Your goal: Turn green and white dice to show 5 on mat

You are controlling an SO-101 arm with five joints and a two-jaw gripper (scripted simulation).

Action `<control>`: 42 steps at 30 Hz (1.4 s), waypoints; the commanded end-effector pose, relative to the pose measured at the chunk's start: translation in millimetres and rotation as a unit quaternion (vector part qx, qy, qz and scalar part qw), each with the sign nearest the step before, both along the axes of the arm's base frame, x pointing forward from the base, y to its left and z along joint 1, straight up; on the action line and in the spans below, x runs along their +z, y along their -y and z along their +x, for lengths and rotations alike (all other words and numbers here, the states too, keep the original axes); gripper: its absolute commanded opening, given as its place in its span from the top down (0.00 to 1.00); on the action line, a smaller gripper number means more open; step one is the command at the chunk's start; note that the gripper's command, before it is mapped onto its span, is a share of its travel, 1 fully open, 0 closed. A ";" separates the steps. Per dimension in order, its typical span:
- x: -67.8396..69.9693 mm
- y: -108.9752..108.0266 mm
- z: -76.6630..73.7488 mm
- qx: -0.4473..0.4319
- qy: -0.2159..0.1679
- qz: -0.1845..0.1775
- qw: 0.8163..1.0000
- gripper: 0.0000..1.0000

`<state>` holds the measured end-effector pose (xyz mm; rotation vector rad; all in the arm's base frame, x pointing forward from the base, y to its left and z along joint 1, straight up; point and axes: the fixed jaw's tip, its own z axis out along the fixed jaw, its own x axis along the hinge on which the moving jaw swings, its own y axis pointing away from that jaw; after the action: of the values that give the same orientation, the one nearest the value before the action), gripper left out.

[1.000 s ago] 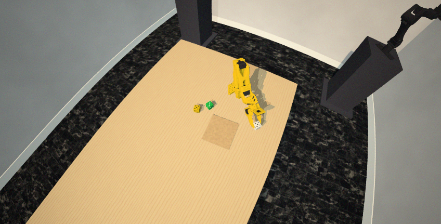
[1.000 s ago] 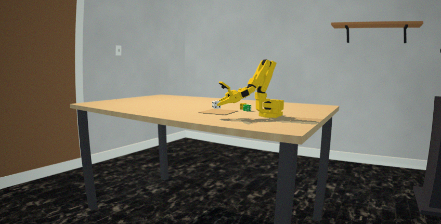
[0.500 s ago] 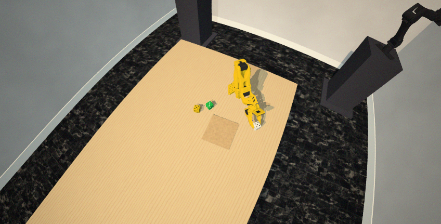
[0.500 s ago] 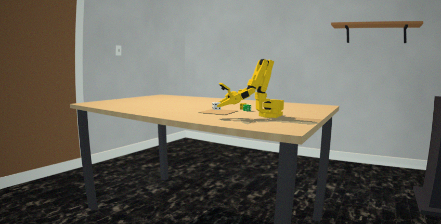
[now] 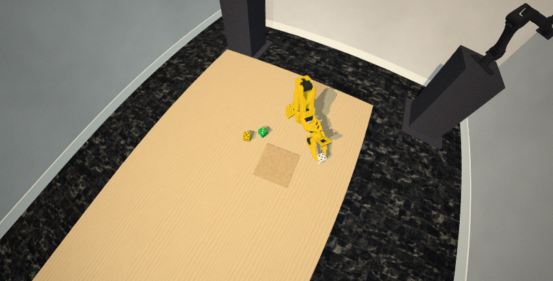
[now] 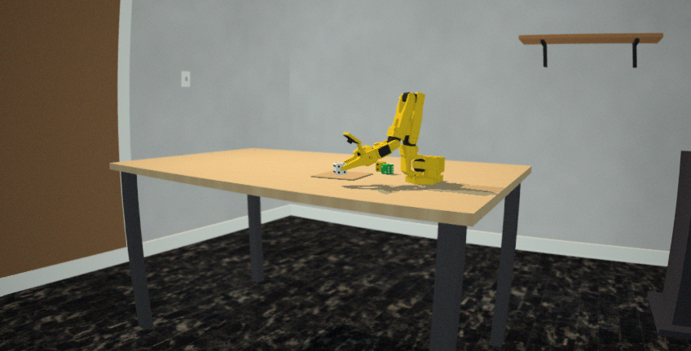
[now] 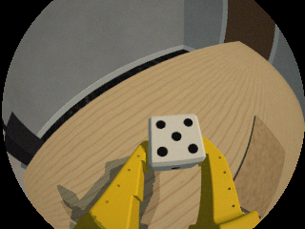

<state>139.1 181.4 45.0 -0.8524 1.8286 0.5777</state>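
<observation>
My gripper [image 5: 320, 154] [image 6: 341, 168] [image 7: 175, 147] is shut on the white die [image 5: 321, 158] [image 6: 338, 168] [image 7: 177, 136]. In the wrist view the die's 5 face is turned to the camera. The die is held off the table, to the right of the mat in the top view. The square brown mat [image 5: 276, 165] [image 6: 356, 176] [image 7: 264, 162] lies flat. The green die [image 5: 263, 132] [image 6: 386, 168] stands on the table off the mat, beyond its upper left corner in the top view. Its top number is too small to read surely.
The yellow die [image 5: 247, 136] [image 6: 379, 166] stands on the table, left of the green die in the top view, with a gap between them. The table's [image 5: 174, 200] right edge runs not far beyond the gripper. Two dark pedestals [image 5: 237, 18] [image 5: 446, 96] stand beyond the table.
</observation>
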 end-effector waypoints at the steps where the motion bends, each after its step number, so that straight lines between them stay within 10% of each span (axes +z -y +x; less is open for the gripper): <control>1: 5.6 -1.9 3.6 -0.002 0.015 0.012 1.000 1.00; 42: -11.1 -1.9 3.6 -0.002 0.015 0.012 1.000 1.00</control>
<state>138.2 180.3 28.6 -0.8561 1.8364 0.5746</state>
